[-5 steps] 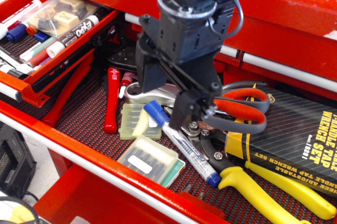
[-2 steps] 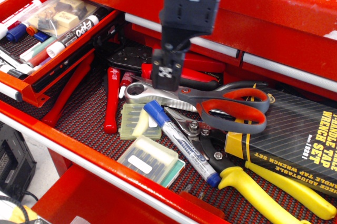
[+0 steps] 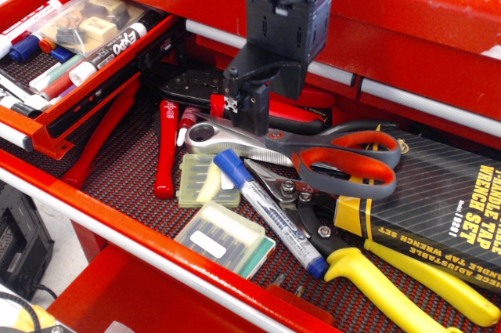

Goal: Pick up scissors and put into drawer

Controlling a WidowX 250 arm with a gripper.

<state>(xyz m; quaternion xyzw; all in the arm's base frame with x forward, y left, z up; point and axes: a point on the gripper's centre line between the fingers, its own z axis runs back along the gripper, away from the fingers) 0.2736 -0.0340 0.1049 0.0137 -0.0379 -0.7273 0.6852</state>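
The scissors (image 3: 313, 149) lie flat in the wide lower drawer, silver blades pointing left, red and grey looped handles to the right. Their blade tips rest over a ratchet head. My gripper (image 3: 241, 107) hangs just above the blades near their left end, not touching them. Its fingers stand a little apart with nothing between them. The narrow red drawer (image 3: 47, 145) is pulled out at the upper left and holds markers and a clear box.
The wide drawer's mesh liner (image 3: 125, 168) carries yellow-handled snips (image 3: 407, 286), a blue marker (image 3: 270, 211), red-handled pliers (image 3: 166, 145), two clear bit cases (image 3: 223, 239) and a black tap wrench box (image 3: 446, 192). The red chest front rises behind my gripper.
My gripper has lifted off from around the scissors' pivot, moved up and left, and turned about its wrist. The scissors have not moved.
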